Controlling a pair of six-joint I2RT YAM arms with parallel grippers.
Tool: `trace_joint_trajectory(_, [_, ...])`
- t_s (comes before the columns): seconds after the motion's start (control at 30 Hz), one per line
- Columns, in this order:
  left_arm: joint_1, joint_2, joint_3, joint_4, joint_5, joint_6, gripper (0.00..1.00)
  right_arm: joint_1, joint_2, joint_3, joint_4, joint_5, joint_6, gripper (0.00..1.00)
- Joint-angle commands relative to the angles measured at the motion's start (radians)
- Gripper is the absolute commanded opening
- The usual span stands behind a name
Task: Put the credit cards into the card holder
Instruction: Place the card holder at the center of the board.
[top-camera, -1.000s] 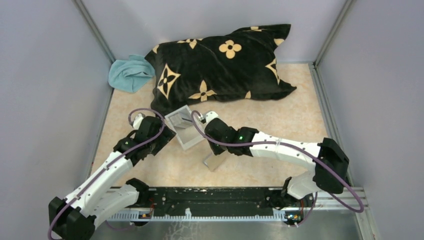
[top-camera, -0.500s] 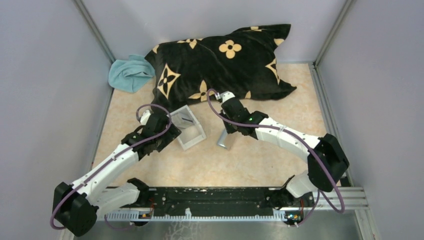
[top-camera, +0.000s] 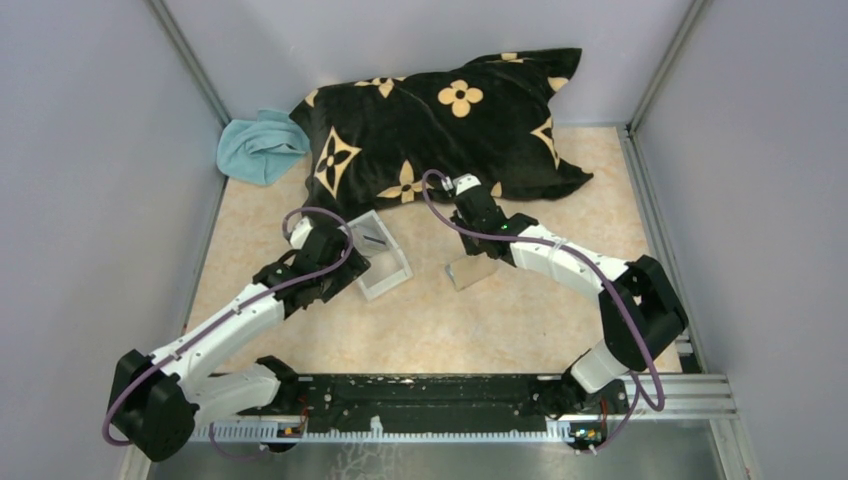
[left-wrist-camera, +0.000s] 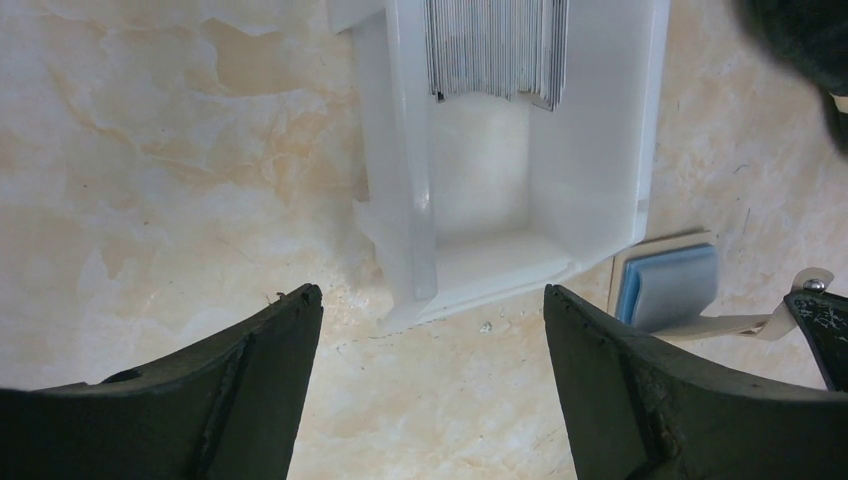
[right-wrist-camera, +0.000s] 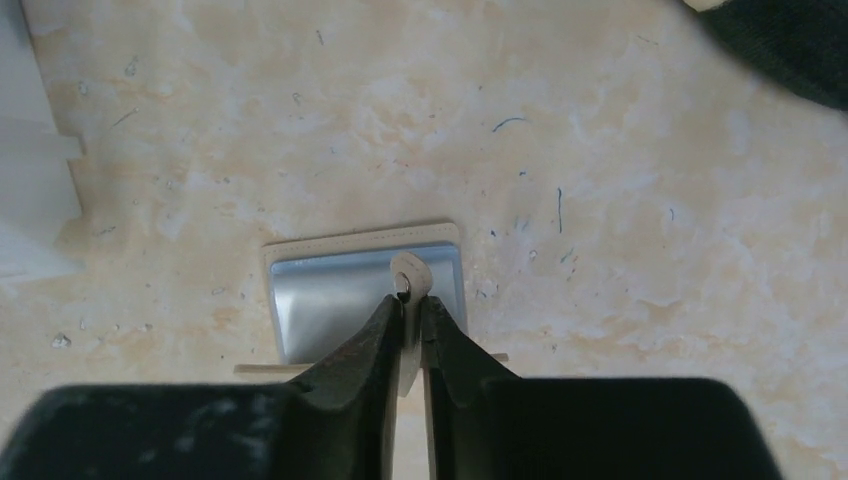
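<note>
The tan card holder (top-camera: 468, 273) is held partly open, one half on the table, its grey inner pocket (right-wrist-camera: 335, 300) facing up. My right gripper (right-wrist-camera: 410, 298) is shut on the holder's tab, and the snap stud shows just past the fingertips. Several credit cards (left-wrist-camera: 497, 45) stand on edge as a grey stack at the far end of the clear tray (left-wrist-camera: 600, 150). My left gripper (left-wrist-camera: 430, 290) hangs open over the table at the tray's near end, holding nothing. From the left wrist view the card holder (left-wrist-camera: 665, 288) lies just right of the tray.
A black pillow with tan flowers (top-camera: 440, 125) lies across the back, close behind the right wrist. A teal cloth (top-camera: 258, 148) sits in the back left corner. Grey walls close in both sides. The clear tray (top-camera: 378, 272) lies between the two arms.
My right arm has swung the card holder from the front centre toward the back right and now holds it partly open. The left arm has crept forward beside the tray, which has stayed still.
</note>
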Motion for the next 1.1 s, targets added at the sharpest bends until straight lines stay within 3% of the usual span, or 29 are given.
trace_joint_trajectory(0.0, [-0.014,0.012,0.033,0.041,-0.024,0.018,0.87,-0.009,-0.025,0.003,-0.030,0.067,0.024,0.23])
trace_joint_trajectory(0.07, [-0.019,0.023,0.041,0.043,-0.027,0.023,0.87,-0.010,-0.038,-0.013,-0.034,0.071,0.042,0.43])
trace_joint_trajectory(0.17, [-0.030,0.037,0.054,0.045,-0.036,0.031,0.87,-0.009,-0.065,-0.023,-0.041,0.075,0.065,0.52])
trace_joint_trajectory(0.3, [-0.058,0.052,0.082,0.055,-0.057,0.060,0.87,-0.009,-0.108,-0.016,-0.077,0.086,0.115,0.53])
trace_joint_trajectory(0.57, [-0.185,0.186,0.232,0.138,-0.084,0.232,0.84,-0.010,-0.163,-0.085,-0.119,0.019,0.427,0.53])
trace_joint_trajectory(0.83, [-0.228,0.423,0.373,0.279,0.052,0.419,0.84,-0.019,-0.203,-0.245,0.028,-0.094,0.672,0.53])
trace_joint_trajectory(1.07, [-0.236,0.627,0.507,0.330,0.123,0.515,0.83,-0.115,-0.225,-0.394,0.227,-0.203,0.825,0.54])
